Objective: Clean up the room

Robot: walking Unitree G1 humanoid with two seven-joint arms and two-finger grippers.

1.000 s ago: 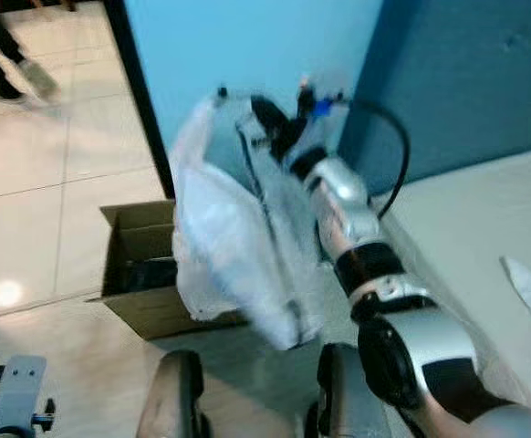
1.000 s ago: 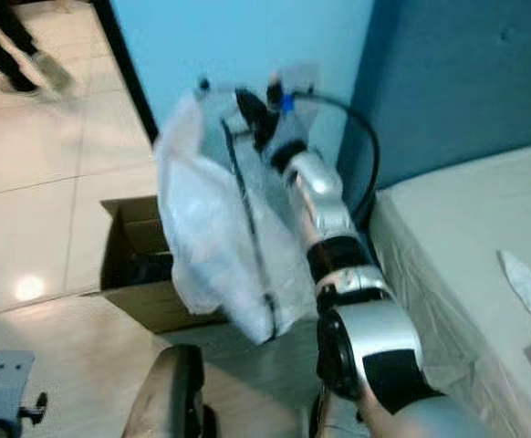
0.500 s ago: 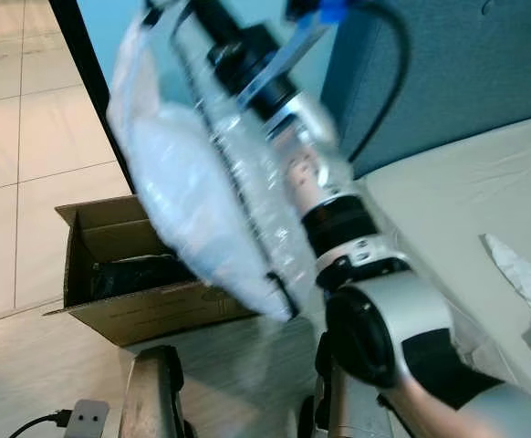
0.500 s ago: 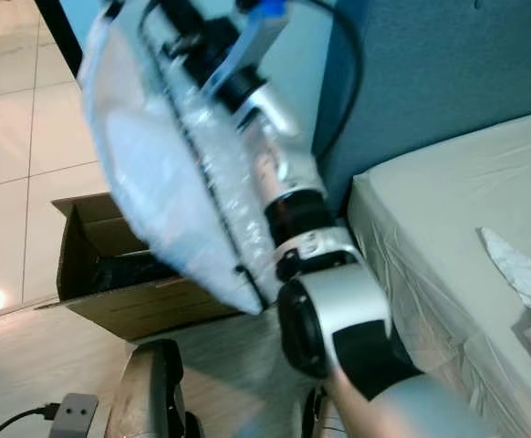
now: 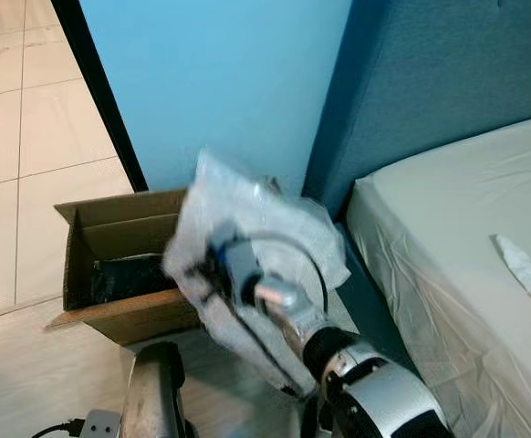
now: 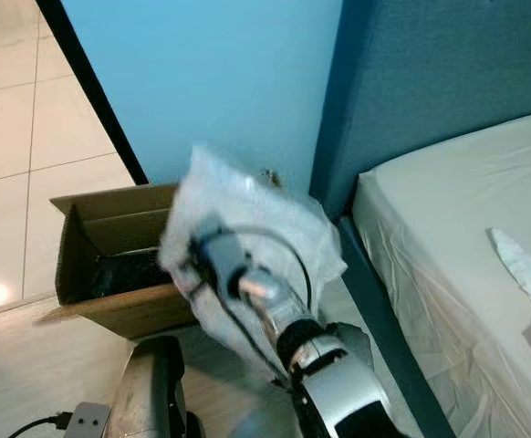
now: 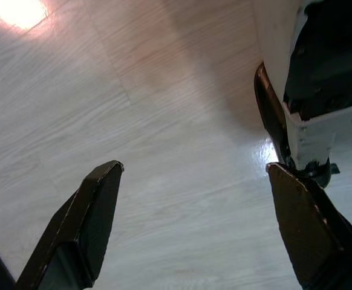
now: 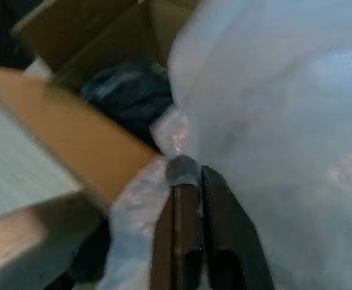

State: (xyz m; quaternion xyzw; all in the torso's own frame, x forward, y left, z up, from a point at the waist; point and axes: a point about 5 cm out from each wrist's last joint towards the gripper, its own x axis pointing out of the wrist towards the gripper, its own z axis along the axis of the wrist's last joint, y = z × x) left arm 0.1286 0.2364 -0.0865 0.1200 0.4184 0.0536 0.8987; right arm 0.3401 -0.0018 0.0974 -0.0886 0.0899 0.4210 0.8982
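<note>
no writing can be read on anything here; the right gripper (image 8: 191,175) has its fingers pressed together, pinching the clear plastic bag (image 5: 256,228); the bag hangs around the claw, at the near right edge of the open cardboard box (image 5: 110,246), left of the bed (image 5: 457,237); something dark lies inside the box; the left gripper (image 7: 191,199) hangs spread wide over the pale wood floor (image 7: 164,121), holding nothing.
</note>
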